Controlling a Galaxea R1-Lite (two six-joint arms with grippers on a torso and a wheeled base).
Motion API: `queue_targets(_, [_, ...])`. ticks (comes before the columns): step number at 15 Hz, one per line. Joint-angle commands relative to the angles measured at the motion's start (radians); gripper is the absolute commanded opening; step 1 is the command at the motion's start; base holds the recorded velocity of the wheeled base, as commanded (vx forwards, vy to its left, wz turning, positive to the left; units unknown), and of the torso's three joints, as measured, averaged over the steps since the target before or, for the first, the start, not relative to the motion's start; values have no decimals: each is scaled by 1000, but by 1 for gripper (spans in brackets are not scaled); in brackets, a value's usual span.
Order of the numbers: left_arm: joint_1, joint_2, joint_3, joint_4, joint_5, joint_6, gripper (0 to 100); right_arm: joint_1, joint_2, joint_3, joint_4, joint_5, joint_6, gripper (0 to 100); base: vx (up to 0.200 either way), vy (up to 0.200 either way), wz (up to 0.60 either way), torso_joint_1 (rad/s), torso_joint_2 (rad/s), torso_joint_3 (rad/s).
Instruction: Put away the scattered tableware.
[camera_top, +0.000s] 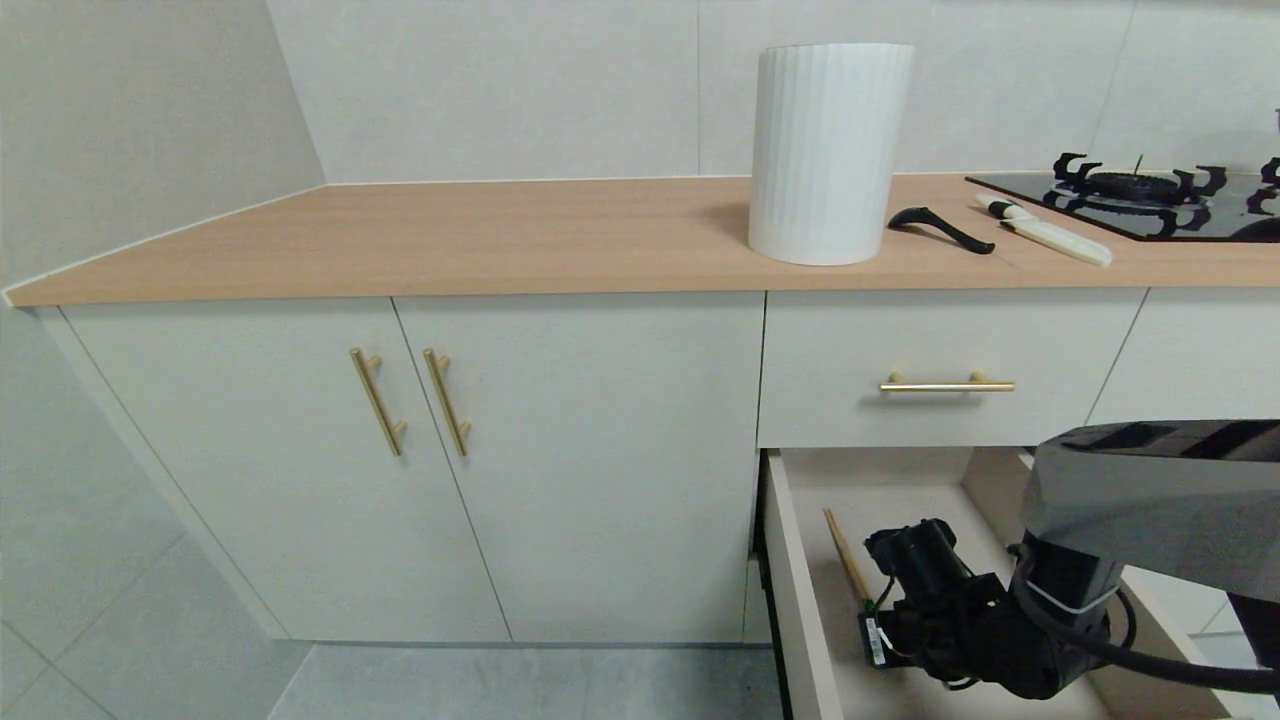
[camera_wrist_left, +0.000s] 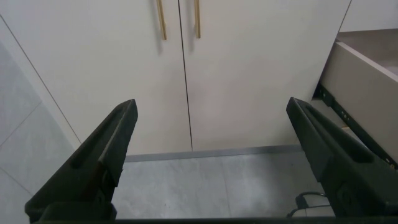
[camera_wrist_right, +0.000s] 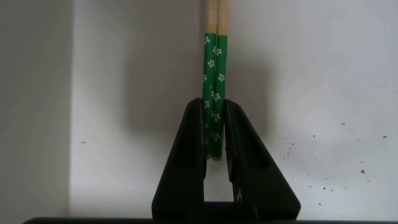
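A pair of wooden chopsticks (camera_wrist_right: 216, 62) with green flowered ends lies along the floor of the open drawer (camera_top: 795, 560), near its left wall. In the head view the chopsticks (camera_top: 845, 555) run toward the drawer's back. My right gripper (camera_wrist_right: 214, 115) is down inside the drawer, shut on the green ends; from above the right gripper (camera_top: 872, 605) sits near the drawer's left wall. On the worktop, a black-handled utensil (camera_top: 940, 228) and a white knife (camera_top: 1050, 232) lie right of a white ribbed canister (camera_top: 828, 150). My left gripper (camera_wrist_left: 211, 107) hangs open and empty, low before the cabinet doors (camera_wrist_left: 186, 74).
A closed drawer with a gold handle (camera_top: 947, 385) sits right above the open one. The black gas hob (camera_top: 1140, 195) is at the worktop's far right. Two cabinet doors with gold handles (camera_top: 410, 400) stand shut at the left, above grey floor tiles (camera_wrist_left: 205, 186).
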Motion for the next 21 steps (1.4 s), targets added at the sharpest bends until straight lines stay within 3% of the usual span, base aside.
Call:
queue_targets(1, [0, 0, 0, 0, 0, 0, 100, 1, 13, -1, 0, 0, -1, 0, 0, 0, 0, 0, 0, 0])
queue_targets(5, [0, 0, 0, 0, 0, 0, 100, 1, 13, -4, 0, 0, 0, 0, 0, 0, 0, 0, 0, 0])
queue_targets(6, [0, 0, 0, 0, 0, 0, 100, 1, 13, -4, 0, 0, 0, 100, 0, 0, 0, 0, 0, 0])
queue_targets(13, [0, 0, 0, 0, 0, 0, 100, 2, -16, 2, -3, -16, 2, 100, 0, 0, 0, 0, 0, 0])
queue_targets(15, [0, 0, 0, 0, 0, 0, 100, -1, -124, 17, 3, -66, 0, 100, 0, 0, 0, 0, 0, 0])
queue_targets(19, [0, 0, 0, 0, 0, 0, 100, -21, -282, 34, 58, -65, -1, 100, 0, 0, 0, 0, 0, 0])
queue_targets(21, [0, 0, 0, 1, 0, 0, 100, -68, -446, 80, 91, -59, -96, 100, 0, 0, 0, 0, 0, 0])
